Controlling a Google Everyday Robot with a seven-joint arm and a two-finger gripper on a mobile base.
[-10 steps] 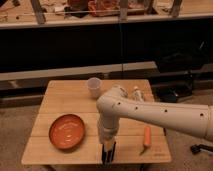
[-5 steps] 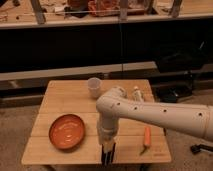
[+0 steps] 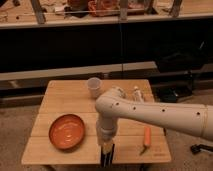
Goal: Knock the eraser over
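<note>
My gripper's fingers are a small dark shape with thin pale stripes. They hang above the front edge of the wooden table (image 3: 60, 95), right of the orange plate. My gripper (image 3: 106, 148) points down from the end of the white arm (image 3: 150, 112), which reaches in from the right. Only the gripper shows there, so I cannot tell where the eraser is.
An orange plate (image 3: 66, 131) lies at the front left. A white cup (image 3: 93, 86) stands at the back middle. A small white object (image 3: 136, 93) lies at the back right and an orange carrot-like stick (image 3: 146, 136) at the front right.
</note>
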